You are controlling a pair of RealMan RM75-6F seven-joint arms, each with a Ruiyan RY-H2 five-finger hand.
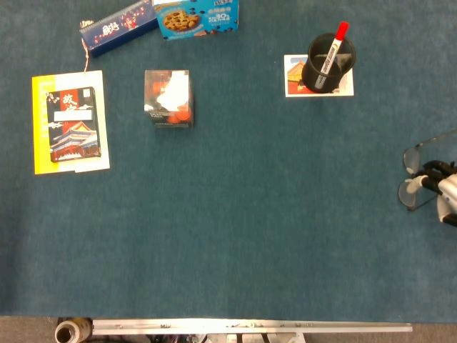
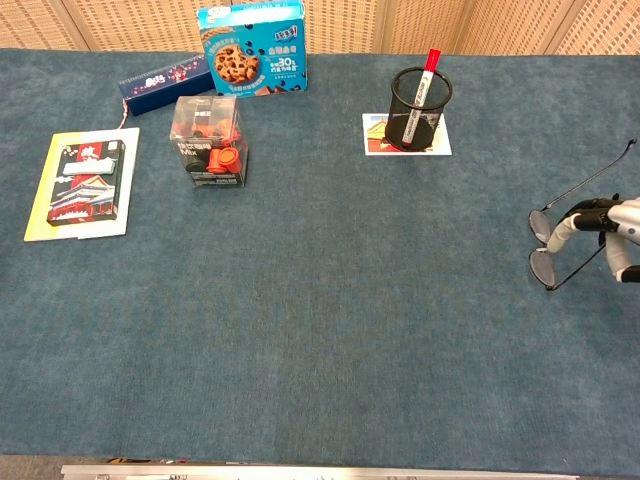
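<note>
A pair of thin-framed glasses [image 1: 409, 195] [image 2: 543, 268] lies by the right edge of the blue cloth, lenses to the left and one temple arm running up to the right. My right hand [image 1: 443, 189] [image 2: 612, 224] reaches in from the right edge and has one fingertip at the frame between the two lenses. Only the fingers and part of the wrist show. My left hand is in neither view.
At the back right a black mesh cup [image 1: 327, 64] with a red-capped marker [image 1: 335, 44] stands on a picture card [image 1: 293, 77]. Back left holds a cookie box [image 1: 196, 16], a dark blue box [image 1: 118, 27], a clear box of orange parts [image 1: 168, 98] and a book on a yellow sheet [image 1: 70, 123].
</note>
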